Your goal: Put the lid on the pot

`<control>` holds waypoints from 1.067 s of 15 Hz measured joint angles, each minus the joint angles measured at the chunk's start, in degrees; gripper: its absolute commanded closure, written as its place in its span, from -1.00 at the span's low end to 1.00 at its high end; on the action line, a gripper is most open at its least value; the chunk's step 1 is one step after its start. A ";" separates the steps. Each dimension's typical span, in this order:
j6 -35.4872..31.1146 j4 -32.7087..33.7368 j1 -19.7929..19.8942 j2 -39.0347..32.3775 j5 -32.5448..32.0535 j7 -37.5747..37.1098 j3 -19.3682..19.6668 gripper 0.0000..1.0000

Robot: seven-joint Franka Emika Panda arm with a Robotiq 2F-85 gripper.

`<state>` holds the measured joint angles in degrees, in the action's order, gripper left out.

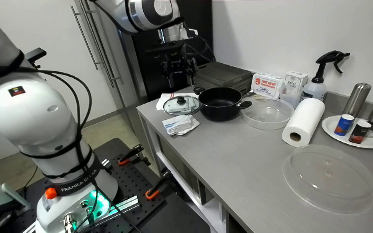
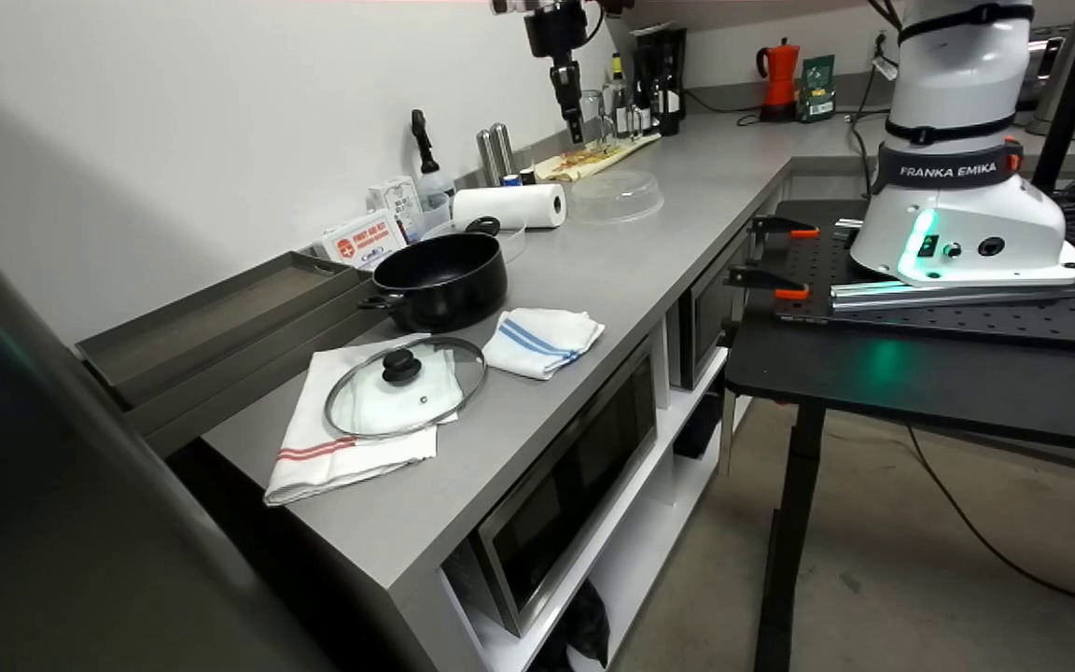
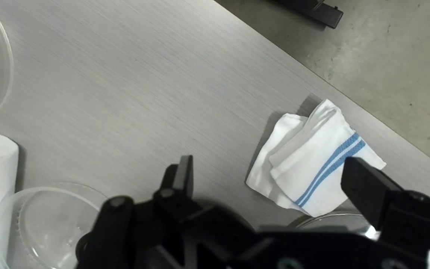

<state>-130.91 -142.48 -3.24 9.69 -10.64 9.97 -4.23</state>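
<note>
Black two-fingered pincer (image 3: 270, 168) hangs in the air above the grey worktop (image 1: 212, 155) — fingers spread wide, holding nothing. Small round clear-glass lid (image 2: 407, 397), silvery metal rim and dark knob, lies knob up on a white cloth towel with red stripes (image 2: 332, 467), part of it past the towel's edge. Just beside it, round shallow black pot (image 2: 449, 294) with two short side handles, upright, dark inside open to view; cannot tell whether the two touch. Folded white cloth with blue stripes (image 2: 542, 341) near both. In both exterior views, along from the pot — clear shallow round dish (image 1: 265, 121) just beside it, white paper towel roll (image 1: 306, 118), large clear round disc (image 1: 329, 181) well apart.
</note>
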 measured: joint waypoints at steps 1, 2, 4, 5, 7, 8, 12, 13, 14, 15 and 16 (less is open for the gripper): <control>-0.35 0.68 -0.42 -1.54 -1.49 -1.12 -0.98 -1.00; -0.56 1.47 -0.87 -3.14 -2.80 -2.08 -1.85 -1.00; -0.83 3.52 -1.85 -6.63 -5.71 -4.01 -3.28 -1.00; -0.94 4.64 -2.34 -8.40 -7.23 -4.82 -3.80 -1.00; -1.22 7.26 -3.49 -12.26 -10.16 -6.43 -4.53 -1.00; -1.28 8.72 -4.12 -14.25 -11.60 -7.07 -4.73 -1.00; -1.38 15.02 -6.76 -22.27 -15.82 -8.20 -4.84 -1.00; -1.54 16.72 -7.40 -24.35 -16.58 -8.21 -4.83 -1.00; -1.69 18.39 -8.00 -26.36 -17.07 -8.21 -4.82 -1.00; -1.87 20.20 -8.64 -28.54 -17.47 -8.21 -4.79 -1.00; -2.11 21.86 -9.21 -30.48 -17.82 -8.21 -4.74 -1.00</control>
<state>-133.02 -120.62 -12.45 -20.79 -28.46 1.76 -8.97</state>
